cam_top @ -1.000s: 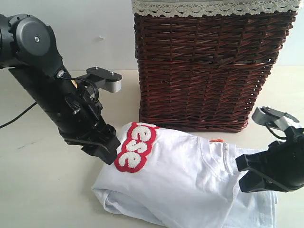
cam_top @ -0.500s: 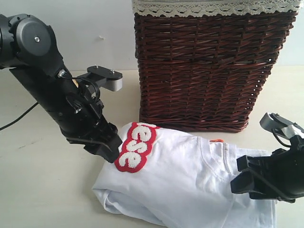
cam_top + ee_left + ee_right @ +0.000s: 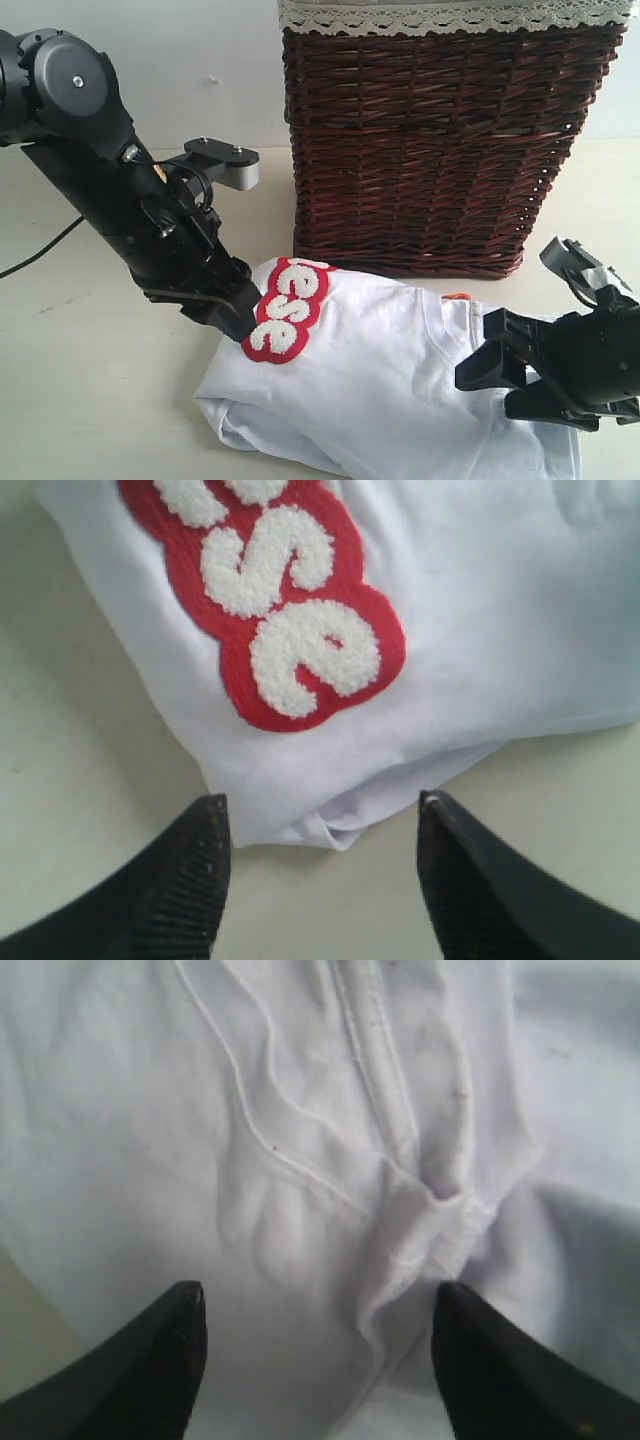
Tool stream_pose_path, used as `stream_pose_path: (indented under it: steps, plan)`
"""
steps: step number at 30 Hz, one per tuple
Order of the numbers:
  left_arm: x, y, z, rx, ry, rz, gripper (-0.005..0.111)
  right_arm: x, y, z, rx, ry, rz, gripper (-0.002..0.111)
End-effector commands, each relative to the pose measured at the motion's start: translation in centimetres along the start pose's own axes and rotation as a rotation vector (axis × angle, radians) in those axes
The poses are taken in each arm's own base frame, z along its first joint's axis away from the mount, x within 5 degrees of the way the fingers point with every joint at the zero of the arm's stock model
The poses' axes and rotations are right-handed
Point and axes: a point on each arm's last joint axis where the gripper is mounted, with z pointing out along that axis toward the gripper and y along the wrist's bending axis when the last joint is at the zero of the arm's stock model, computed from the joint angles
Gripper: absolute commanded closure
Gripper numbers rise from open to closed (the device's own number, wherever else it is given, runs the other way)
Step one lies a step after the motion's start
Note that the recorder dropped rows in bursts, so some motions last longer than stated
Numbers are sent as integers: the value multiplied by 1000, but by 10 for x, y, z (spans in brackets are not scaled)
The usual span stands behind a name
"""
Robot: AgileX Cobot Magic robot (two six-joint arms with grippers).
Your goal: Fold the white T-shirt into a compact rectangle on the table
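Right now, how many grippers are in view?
2. Left gripper at the white T-shirt's corner by the red band; right gripper over its opposite end. Both open; none hidden.

The tee (image 3: 380, 390) lies bunched and partly folded on the pale cream table (image 3: 70, 400), white and creased. Its red band (image 3: 270, 610) of fuzzy white letters sits just ahead of my left gripper (image 3: 322, 815), and a folded corner lies between the spread fingertips, clear of both. Under my right gripper (image 3: 318, 1300), stitched seams pucker into a raised fold between the parted tips.
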Motion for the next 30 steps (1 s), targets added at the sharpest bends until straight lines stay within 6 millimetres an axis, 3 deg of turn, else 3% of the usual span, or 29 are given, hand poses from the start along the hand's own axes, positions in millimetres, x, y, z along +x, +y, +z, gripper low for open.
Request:
stream_pose_path:
  steps: [1, 12, 30]
  plan:
    - [-1, 0, -2, 2, -16, -9, 52, -3, -2, 1, 5, -28, 6, 46]
    - [-2, -1, -2, 11, -21, -17, 52, -3, -21, 21, 58, 19, 34, 46]
    - [-3, 0, -2, 9, -31, -17, 52, -7, -8, 26, -128, -16, 1, 52]
